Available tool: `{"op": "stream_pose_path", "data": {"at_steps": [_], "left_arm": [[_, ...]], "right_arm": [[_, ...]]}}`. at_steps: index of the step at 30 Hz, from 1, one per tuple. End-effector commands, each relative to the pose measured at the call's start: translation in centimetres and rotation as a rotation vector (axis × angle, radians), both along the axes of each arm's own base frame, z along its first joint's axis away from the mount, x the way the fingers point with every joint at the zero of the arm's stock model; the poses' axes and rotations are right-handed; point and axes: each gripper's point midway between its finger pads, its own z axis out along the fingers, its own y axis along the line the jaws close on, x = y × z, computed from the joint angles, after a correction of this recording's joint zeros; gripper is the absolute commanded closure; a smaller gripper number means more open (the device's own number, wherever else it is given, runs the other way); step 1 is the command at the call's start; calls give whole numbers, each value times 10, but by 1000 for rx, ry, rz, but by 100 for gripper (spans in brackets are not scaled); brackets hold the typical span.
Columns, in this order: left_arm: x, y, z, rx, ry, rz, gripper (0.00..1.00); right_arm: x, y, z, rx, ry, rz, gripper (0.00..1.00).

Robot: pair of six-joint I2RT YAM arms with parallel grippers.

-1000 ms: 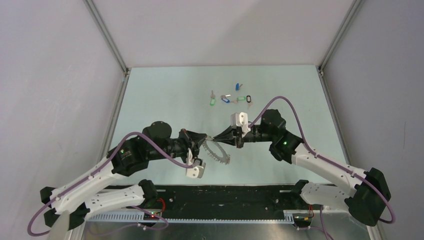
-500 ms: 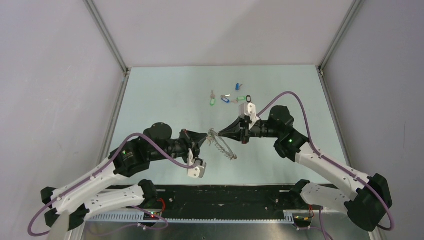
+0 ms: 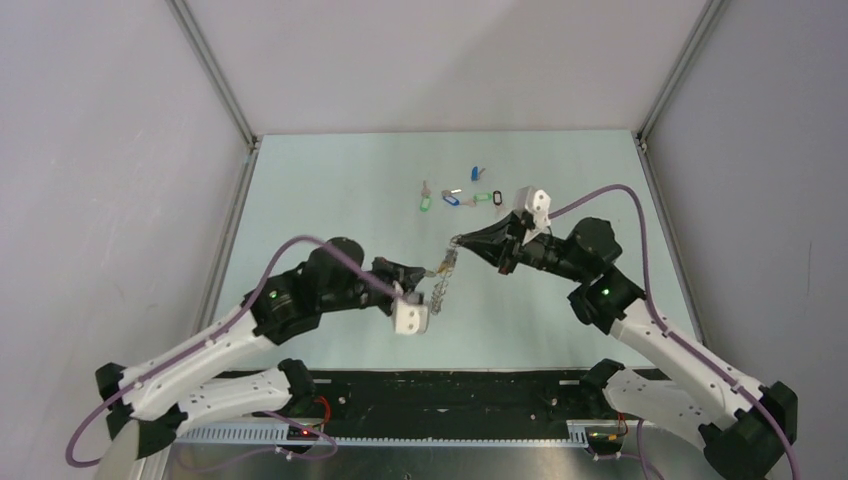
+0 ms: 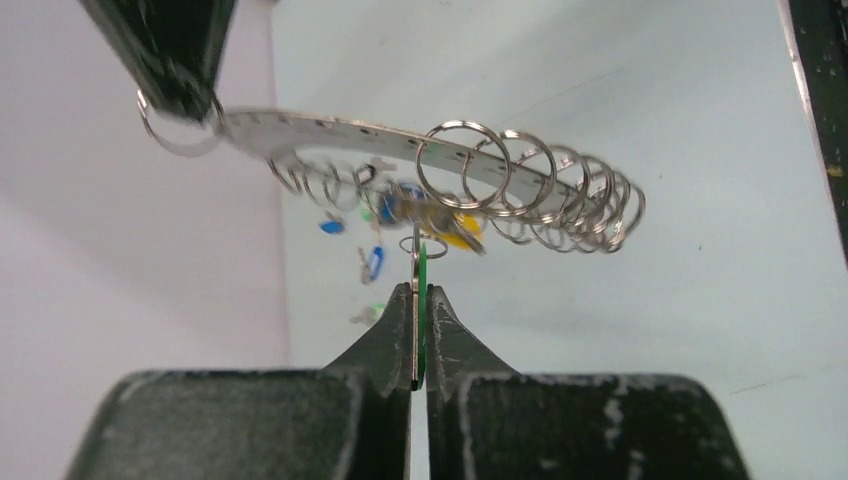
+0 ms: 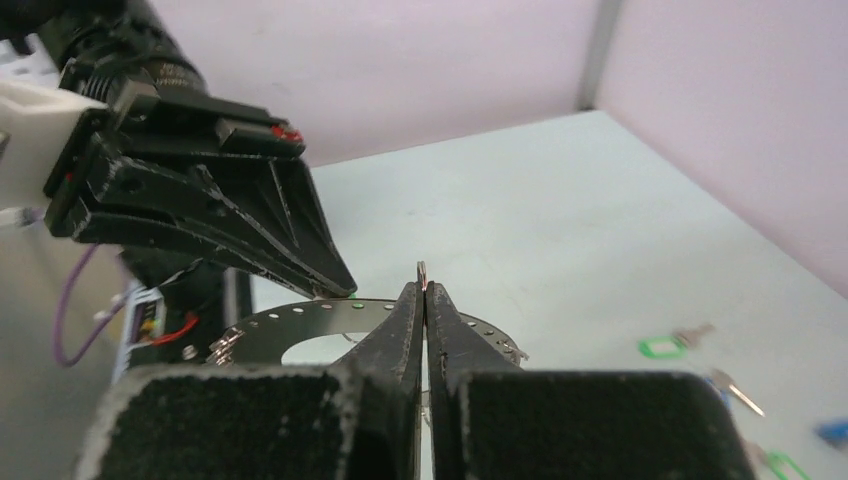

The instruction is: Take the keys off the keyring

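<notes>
The keyring [image 3: 441, 283] hangs in the air between both arms, edge-on in the top view. In the left wrist view it is a flat grey band [image 4: 330, 132] with several small split rings along it. My left gripper [image 4: 418, 290] is shut on a green-tagged key [image 4: 423, 262] that hangs from the band. Blue and yellow tags [image 4: 452, 226] cluster just beyond it. My right gripper [image 5: 423, 285] is shut on a small split ring [image 5: 422, 268] at one end of the keyring [image 5: 300, 318]. In the top view the two tips, left gripper [image 3: 432, 272] and right gripper [image 3: 458, 241], nearly meet.
Several loose keys lie on the table behind the arms: a green tag [image 3: 424, 203], a blue tag [image 3: 450, 198], another blue one [image 3: 476, 173] and a black one [image 3: 497, 196]. The right wrist view shows a green tag [image 5: 660, 347] at its right.
The right gripper carried its end of the keyring up, back and to the right. It turned from lying open-faced to edge-on. The right arm swung back toward the loose keys.
</notes>
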Motion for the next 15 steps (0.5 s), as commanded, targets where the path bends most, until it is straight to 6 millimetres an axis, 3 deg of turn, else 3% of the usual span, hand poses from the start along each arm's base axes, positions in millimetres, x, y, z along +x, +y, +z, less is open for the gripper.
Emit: {"op": "stream_pose_path", "data": {"at_steps": [1, 3, 4, 5, 6, 7, 8, 9, 10, 11, 12, 13, 15], "left_arm": [[32, -19, 20, -219, 260, 185, 100], [54, -24, 24, -296, 381, 285, 100], [66, -30, 16, -330, 479, 360, 100], [83, -25, 24, -375, 499, 439, 100], [96, -31, 11, -395, 597, 519, 100], [113, -26, 17, -435, 608, 593, 100], [126, -31, 2, -444, 687, 666, 100], [142, -27, 6, -481, 697, 726, 100], [154, -31, -10, -482, 759, 787, 100], [169, -28, -7, -533, 793, 847, 100], [183, -33, -27, -515, 829, 890, 100], [198, -32, -23, -554, 852, 920, 100], [226, -38, -42, -568, 912, 981, 99]], "right_arm": [[34, -42, 8, 14, 24, -310, 100], [42, -62, 5, 6, 50, -430, 100], [45, -69, 3, 4, 59, -470, 100], [49, -83, 2, 2, 73, -548, 100], [51, -90, 1, 1, 80, -588, 100], [56, -104, 0, 1, 90, -667, 100], [59, -116, -6, -13, 110, -735, 100], [61, -123, -9, -20, 121, -770, 100], [66, -134, -15, -34, 138, -840, 100], [68, -140, -18, -39, 149, -873, 100], [73, -150, -24, -54, 164, -934, 100], [75, -155, -26, -56, 174, -958, 100], [78, -165, -33, -68, 197, -1005, 100]]}}
